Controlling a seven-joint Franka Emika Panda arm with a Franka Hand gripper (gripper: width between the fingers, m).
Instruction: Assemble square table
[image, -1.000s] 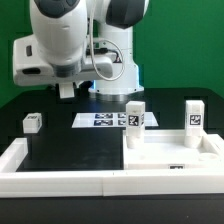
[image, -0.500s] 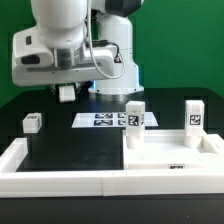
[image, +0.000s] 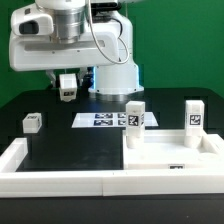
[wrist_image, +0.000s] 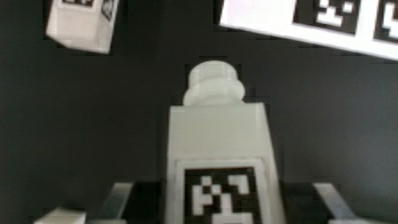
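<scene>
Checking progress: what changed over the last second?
The claw, shut on a leg, rose slightly with the arm. The grip stayed; the tabletop, its two upright legs, the loose leg and the marker board did not move.

Arm: the white arm (image: 110, 45) rises from its base behind the marker board (image: 100, 120), and its upper links fold over toward the exterior view's left of that board.
Wrist: the bulky white wrist (image: 45, 50) is held roughly level, high above the marker board's left end as the exterior view sees it.
Gripper: the gripper (image: 67, 88) hangs below the wrist pointing down, clear of the desk (image: 50, 108), above and to the exterior view's left of the marker board.
Jaws: partly closed, clamped on a leg block (wrist_image: 221, 140).
Fingers: the grey fingers (wrist_image: 121, 198) sit on either side of the block's tagged end.
</scene>
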